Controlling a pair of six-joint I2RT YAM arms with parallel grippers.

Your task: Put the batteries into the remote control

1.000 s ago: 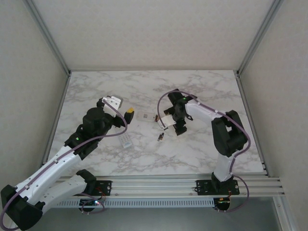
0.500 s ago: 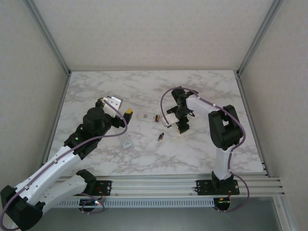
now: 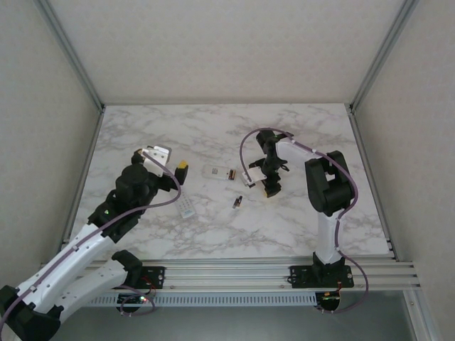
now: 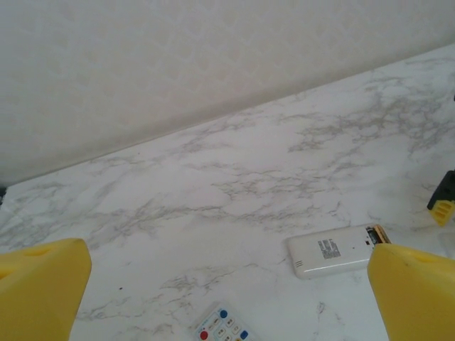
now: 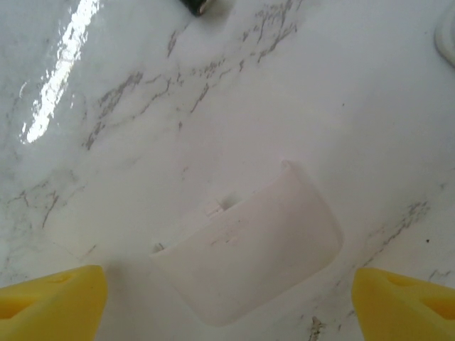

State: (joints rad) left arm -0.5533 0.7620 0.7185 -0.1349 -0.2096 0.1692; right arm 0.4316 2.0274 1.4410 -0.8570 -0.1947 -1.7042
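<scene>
A white remote control (image 3: 220,172) lies face down mid-table, also in the left wrist view (image 4: 333,251), with a dark orange bit in its open end (image 4: 377,233). Two batteries (image 3: 237,202) lie loose on the marble nearer the arms. A white battery cover (image 5: 249,252) lies flat between my right gripper's (image 5: 227,312) open yellow fingertips (image 5: 50,304), touching neither. From above, that right gripper (image 3: 264,187) hangs just right of the cover (image 3: 248,180). My left gripper (image 3: 165,160) is open and holds nothing, left of the remote.
A second remote (image 3: 187,208) with coloured buttons lies face up near the left gripper, its end visible in the left wrist view (image 4: 224,328). A dark object (image 5: 199,6) sits at the top edge of the right wrist view. Walls enclose the table on three sides.
The right gripper shifted a little to the right, away from the white remote, with its arm folded in and its jaws slightly narrowed. The left arm drew back to the left.
</scene>
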